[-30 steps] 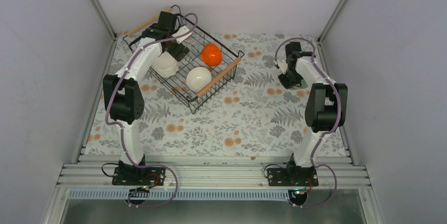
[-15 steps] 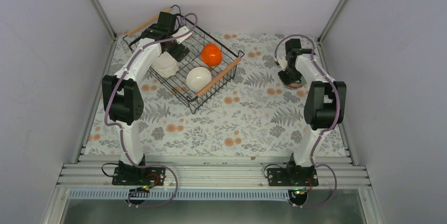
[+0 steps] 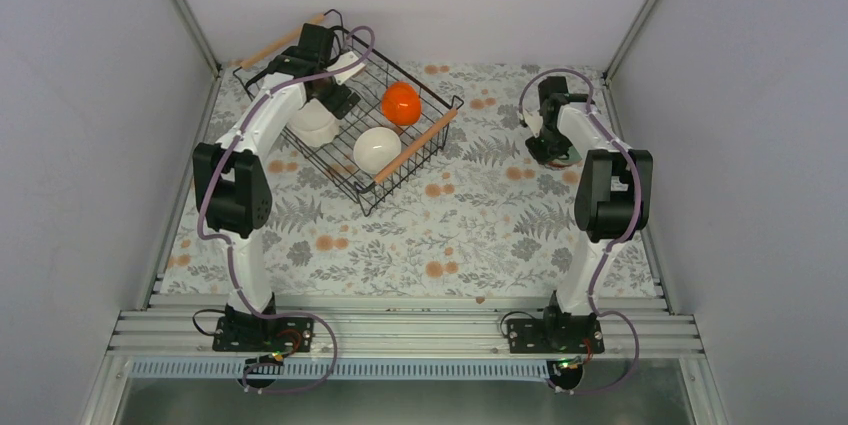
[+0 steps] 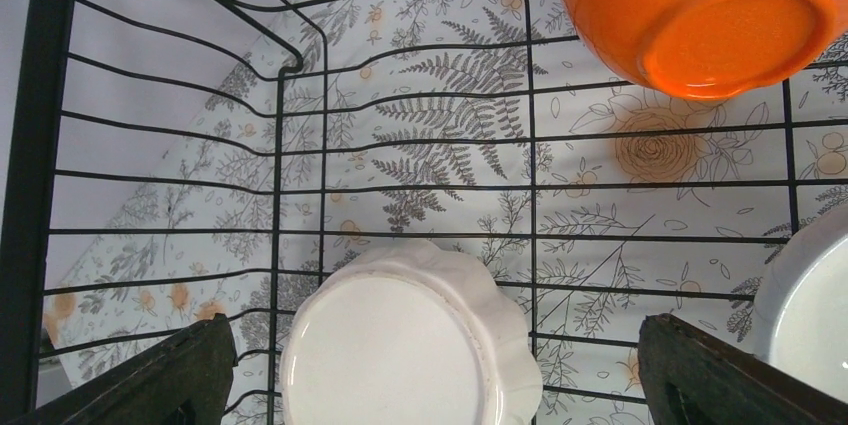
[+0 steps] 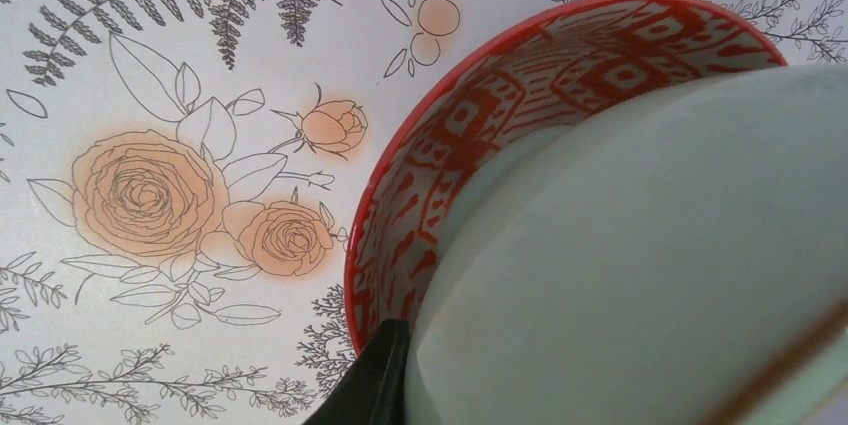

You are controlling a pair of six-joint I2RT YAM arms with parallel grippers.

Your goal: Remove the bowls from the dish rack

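Note:
The black wire dish rack (image 3: 372,188) stands at the back left. In it are an orange bowl (image 3: 400,102), a plain white bowl (image 3: 376,148) and a scallop-edged white bowl (image 3: 312,125). My left gripper (image 3: 332,97) is open inside the rack. In the left wrist view the scalloped bowl (image 4: 410,345) lies upside down between its fingers (image 4: 190,370), not touching them. My right gripper (image 3: 553,145) is opening on a pale green bowl (image 5: 650,265), which sits low inside a red patterned bowl (image 5: 480,135) on the table. One finger (image 5: 375,375) shows at the green bowl's outer wall.
The rack's wooden handles (image 3: 415,145) are at its front right and back left ends. The orange bowl (image 4: 700,15) and the white bowl (image 4: 815,315) lie close to the right of my left gripper. Grey walls enclose the flowered tablecloth (image 3: 450,235).
My right gripper has shifted slightly left and back with the green bowl, settling over the red patterned bowl. The left arm has barely moved.

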